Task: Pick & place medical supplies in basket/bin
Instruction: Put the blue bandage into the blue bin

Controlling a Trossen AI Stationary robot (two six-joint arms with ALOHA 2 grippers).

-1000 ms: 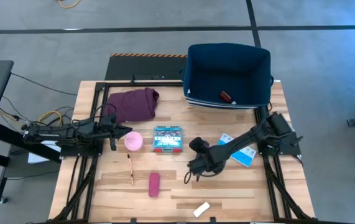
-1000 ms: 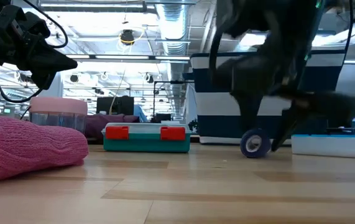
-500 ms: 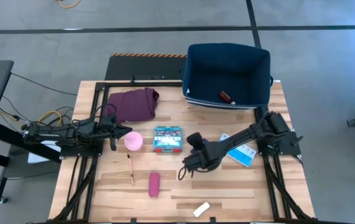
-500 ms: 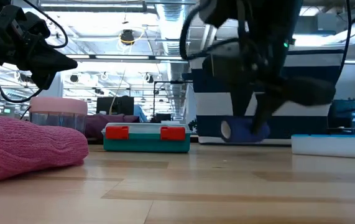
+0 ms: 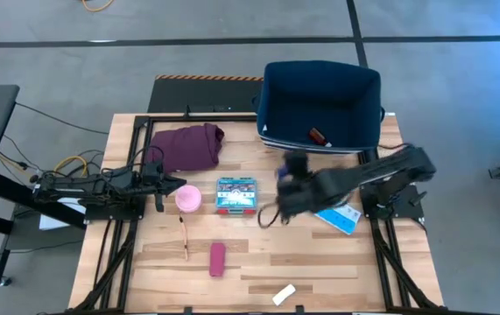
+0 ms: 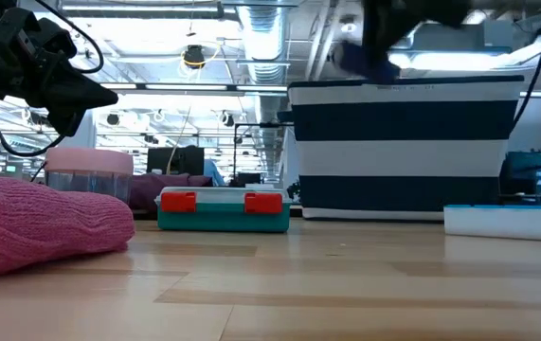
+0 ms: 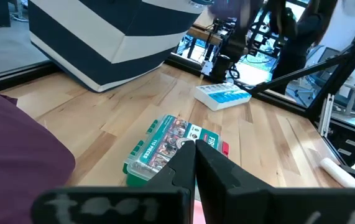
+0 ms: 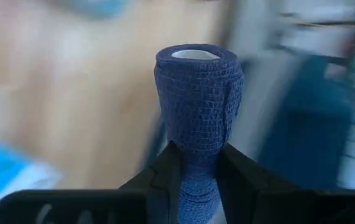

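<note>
My right gripper (image 5: 286, 179) is shut on a navy roll (image 8: 199, 93) and hangs in the air just in front of the navy, white-striped bin (image 5: 321, 103); the low view shows the roll (image 6: 360, 59) level with the bin's rim. A white-capped brown bottle lies inside the bin. My left gripper (image 5: 176, 182) is shut and holds nothing, above and beside the pink-lidded tub (image 5: 188, 198). On the table lie the teal box (image 5: 236, 194), blue-white pill organizer (image 5: 337, 215), maroon roll (image 5: 217, 259), thin stick (image 5: 184, 236) and white packet (image 5: 284, 294). My right gripper pinches the navy roll between its two fingers (image 8: 165, 171), on the curved wall near one end (image 8: 193, 177), which is dented in there. Most of the roll sticks out past the fingertips. The roll is lifted clear of the table.
A maroon cloth (image 5: 188, 145) lies at the far left of the table. Bare wood stretches along the near edge between the maroon roll and the white packet. Black frame rails (image 5: 114, 254) run down both sides.
My right gripper has shut on the navy roll, which stood on the table near the middle. It has lifted the roll clear and carried it up and toward the far edge, close to the bin. The arm moves fast and shows blurred.
</note>
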